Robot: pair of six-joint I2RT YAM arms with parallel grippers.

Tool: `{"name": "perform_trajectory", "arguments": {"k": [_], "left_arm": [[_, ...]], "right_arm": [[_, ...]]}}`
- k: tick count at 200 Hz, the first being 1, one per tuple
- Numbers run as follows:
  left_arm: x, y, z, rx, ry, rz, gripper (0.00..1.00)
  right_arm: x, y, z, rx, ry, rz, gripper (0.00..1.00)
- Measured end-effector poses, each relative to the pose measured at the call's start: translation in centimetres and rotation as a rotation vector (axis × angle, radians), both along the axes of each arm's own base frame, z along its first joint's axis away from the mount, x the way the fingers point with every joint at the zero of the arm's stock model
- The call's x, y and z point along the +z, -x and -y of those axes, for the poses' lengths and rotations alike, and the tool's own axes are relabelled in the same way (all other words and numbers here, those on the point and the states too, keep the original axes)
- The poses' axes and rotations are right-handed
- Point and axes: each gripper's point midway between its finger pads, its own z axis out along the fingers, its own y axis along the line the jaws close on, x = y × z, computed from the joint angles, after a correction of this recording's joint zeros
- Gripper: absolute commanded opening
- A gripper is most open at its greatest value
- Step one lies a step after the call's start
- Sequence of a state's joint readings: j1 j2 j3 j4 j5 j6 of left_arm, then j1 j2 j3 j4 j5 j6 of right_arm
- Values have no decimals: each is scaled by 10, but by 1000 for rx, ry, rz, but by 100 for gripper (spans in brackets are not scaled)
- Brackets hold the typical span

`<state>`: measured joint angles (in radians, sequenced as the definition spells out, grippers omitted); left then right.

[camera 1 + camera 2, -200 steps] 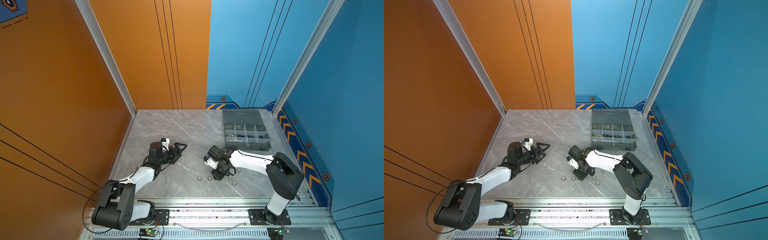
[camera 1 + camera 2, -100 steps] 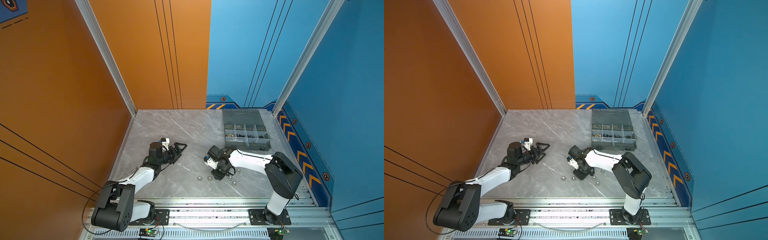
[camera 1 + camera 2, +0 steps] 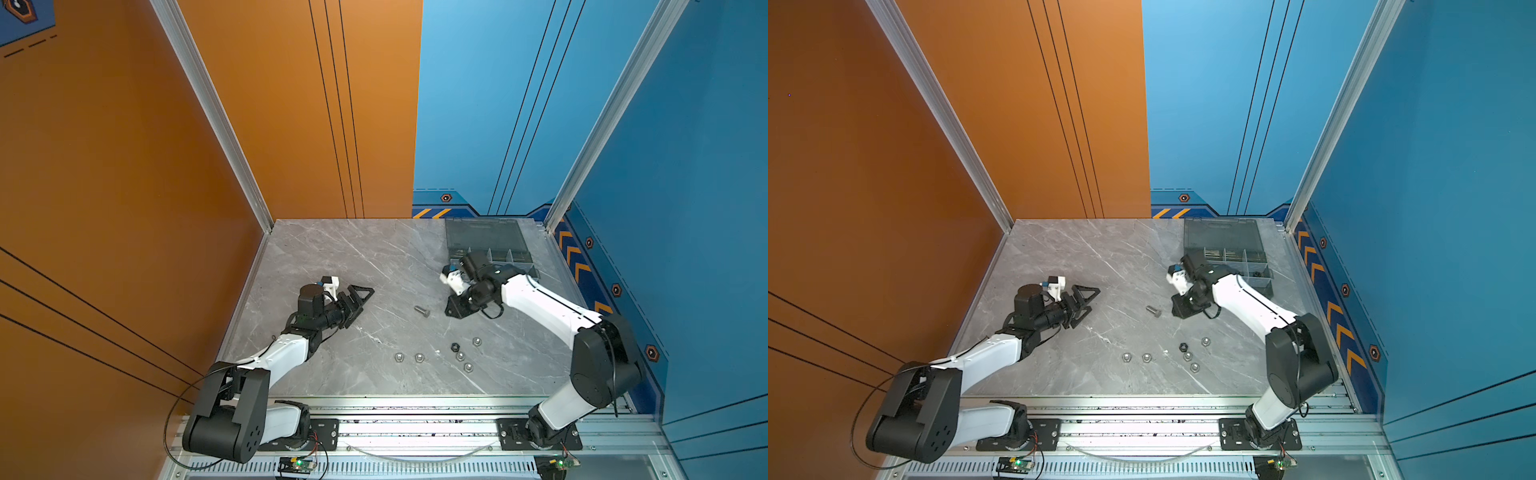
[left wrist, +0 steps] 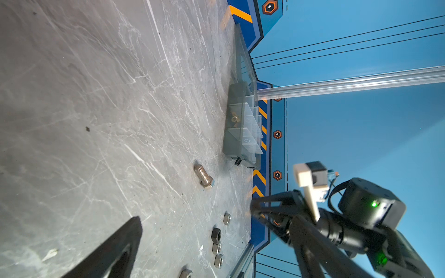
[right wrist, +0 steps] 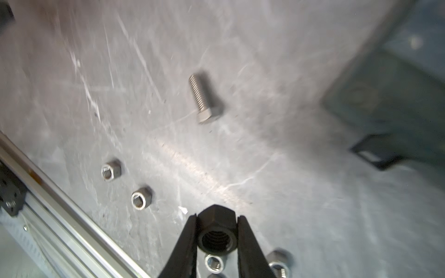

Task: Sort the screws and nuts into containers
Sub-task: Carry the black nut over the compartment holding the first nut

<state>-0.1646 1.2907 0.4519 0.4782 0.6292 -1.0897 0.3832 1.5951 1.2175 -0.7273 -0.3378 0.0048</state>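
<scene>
Our right gripper (image 5: 216,217) pinches a small black hex nut (image 5: 215,237) shallowly. We fear that hold could drop it before the far smoky-grey plastic box (image 3: 486,239).

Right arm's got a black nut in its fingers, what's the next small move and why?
Probably swing it over the open organiser box. The right gripper is shut on the black hex nut, held above the table, and the box sits just beyond it.
</scene>
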Motion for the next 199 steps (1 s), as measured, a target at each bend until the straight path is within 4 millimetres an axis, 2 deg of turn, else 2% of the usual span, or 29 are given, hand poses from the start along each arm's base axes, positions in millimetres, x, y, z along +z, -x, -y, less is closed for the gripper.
{"name": "perform_trajectory", "arguments": {"k": [29, 54, 78, 106, 120, 140, 175, 199], "left_arm": [[0, 0, 0, 0, -1, 0, 98], [0, 0, 0, 0, -1, -1, 98], [-1, 0, 0, 0, -1, -1, 98], [-1, 0, 0, 0, -1, -2, 98], [-1, 0, 0, 0, -1, -2, 98], [-1, 0, 0, 0, -1, -3, 98], [-1, 0, 0, 0, -1, -3, 98], [-1, 0, 0, 0, -1, -3, 98]], "right_arm": [[25, -50, 59, -222, -27, 68, 0], [37, -89, 125, -448, 11, 118, 0], [37, -118, 185, -637, 54, 151, 0], [22, -137, 235, -781, 80, 140, 0], [12, -143, 249, -822, 93, 123, 0], [-3, -150, 259, -846, 108, 101, 0], [-19, -160, 263, -849, 124, 78, 0], [-28, -161, 264, -849, 130, 61, 4]]}}
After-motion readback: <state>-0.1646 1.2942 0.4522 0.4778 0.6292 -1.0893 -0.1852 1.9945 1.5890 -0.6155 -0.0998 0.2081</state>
